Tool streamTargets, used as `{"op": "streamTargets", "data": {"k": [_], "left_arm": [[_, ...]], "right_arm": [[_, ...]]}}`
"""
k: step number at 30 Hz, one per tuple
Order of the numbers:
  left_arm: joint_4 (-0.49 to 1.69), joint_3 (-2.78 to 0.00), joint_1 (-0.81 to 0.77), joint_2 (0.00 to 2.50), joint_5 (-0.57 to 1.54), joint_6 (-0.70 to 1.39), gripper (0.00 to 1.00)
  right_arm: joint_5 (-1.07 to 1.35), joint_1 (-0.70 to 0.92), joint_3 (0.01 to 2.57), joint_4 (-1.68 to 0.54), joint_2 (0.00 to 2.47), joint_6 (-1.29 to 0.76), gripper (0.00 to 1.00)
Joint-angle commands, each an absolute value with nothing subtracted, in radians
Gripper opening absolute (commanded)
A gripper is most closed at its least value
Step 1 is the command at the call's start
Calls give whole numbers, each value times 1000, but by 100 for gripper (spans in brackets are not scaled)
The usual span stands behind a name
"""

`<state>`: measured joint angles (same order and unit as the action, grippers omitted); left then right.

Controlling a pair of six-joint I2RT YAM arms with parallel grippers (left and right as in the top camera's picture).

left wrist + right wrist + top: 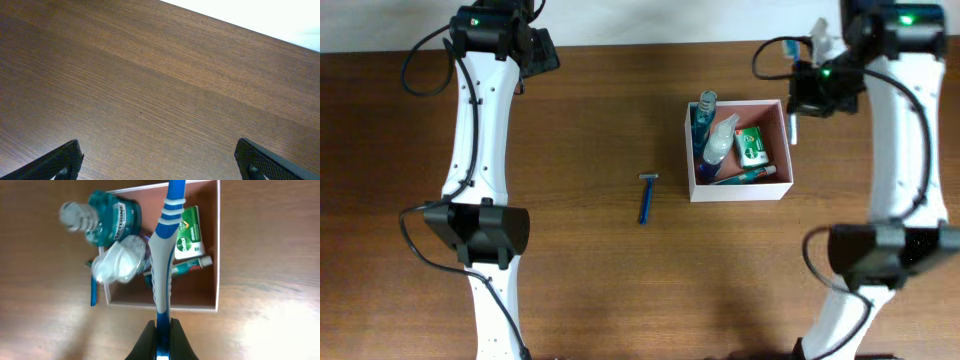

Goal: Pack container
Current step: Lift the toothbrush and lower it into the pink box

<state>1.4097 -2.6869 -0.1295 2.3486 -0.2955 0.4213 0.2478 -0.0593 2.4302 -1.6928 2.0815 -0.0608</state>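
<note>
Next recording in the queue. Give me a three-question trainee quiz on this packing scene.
1. True or false: the blue razor lies inside the container.
2. What does the right gripper hold? A) toothbrush B) razor C) comb
3. Fill in: the left gripper is ____ over bare table.
Key: 1 false, it lies on the table left of the container; 2 A; 3 open.
</note>
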Motion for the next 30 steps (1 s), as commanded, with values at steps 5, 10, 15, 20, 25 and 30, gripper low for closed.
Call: {"op": "streamTargets", "data": {"k": [5,10,15,20,25,30], "left_arm": [[1406,-2682,-128,2349,-295,433,99],[1407,-2682,-128,2349,-295,433,99],[1411,-2682,-128,2349,-295,433,99],[1415,-2682,-128,2349,-295,433,99],[1414,-2682,-128,2349,-295,433,99],[1412,-2682,-128,2349,-295,433,99]], "right_arm": [[209,-52,2338,-1694,2051,-88,4],[200,-45,2254,-1616,2051,-123,4],[201,-46,2144,-1503,2051,-228,4],[203,-45,2035,-1394,2052,-406,4],[217,-45,1985,-1371,2054,-432,4],[243,-33,1984,-1356,2055,-432,4]]}}
